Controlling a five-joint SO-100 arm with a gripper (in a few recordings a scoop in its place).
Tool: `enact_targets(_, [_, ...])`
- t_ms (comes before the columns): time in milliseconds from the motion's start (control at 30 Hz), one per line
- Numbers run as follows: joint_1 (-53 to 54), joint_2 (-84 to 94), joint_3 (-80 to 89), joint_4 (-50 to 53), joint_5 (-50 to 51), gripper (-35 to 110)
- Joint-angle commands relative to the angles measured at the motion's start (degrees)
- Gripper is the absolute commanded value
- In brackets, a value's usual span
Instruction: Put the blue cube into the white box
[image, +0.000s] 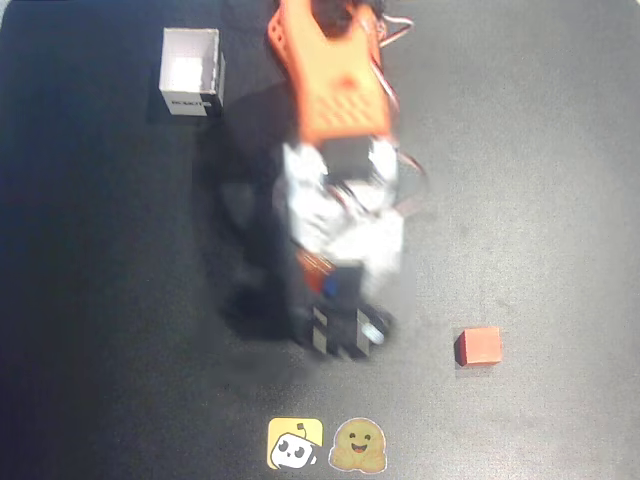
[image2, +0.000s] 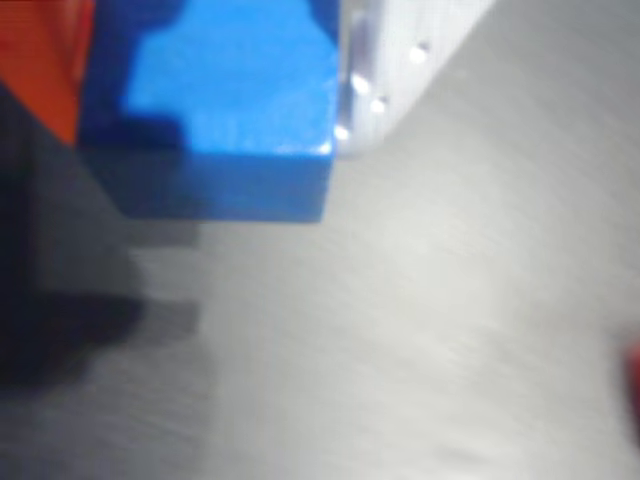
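The pincer (image2: 215, 110) pinches the blue cube (image2: 225, 120) between an orange finger and a pale one, low over the middle of the dark counter (image: 520, 150). The hold looks deep, so a quick swing is unlikely to shake it loose. The white box (image: 190, 72) sits well apart at upper left in the overhead view with open counter between, and the red-orange cube (image: 479, 346) lies off to the right.

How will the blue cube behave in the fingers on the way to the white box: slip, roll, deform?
The blue cube looks solid and flat-faced, so it probably won't deform or roll. Its matte faces suggest fair grip between the fingers. It looks small, so likely light. The white box is thin-walled and might shift if bumped.
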Motion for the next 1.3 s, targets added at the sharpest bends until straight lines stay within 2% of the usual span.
enact_targets(0, [5.01, 9.32, 2.9, 1.41, -4.75, 0])
enact_targets(600, [39.55, 33.22, 14.77, 15.56, -19.34, 0])
enact_targets(967, [48.87, 53.09, 29.53, 18.81, -22.15, 0])
enact_targets(1267, [61.0, 57.92, 34.8, 19.6, -28.65, 0])
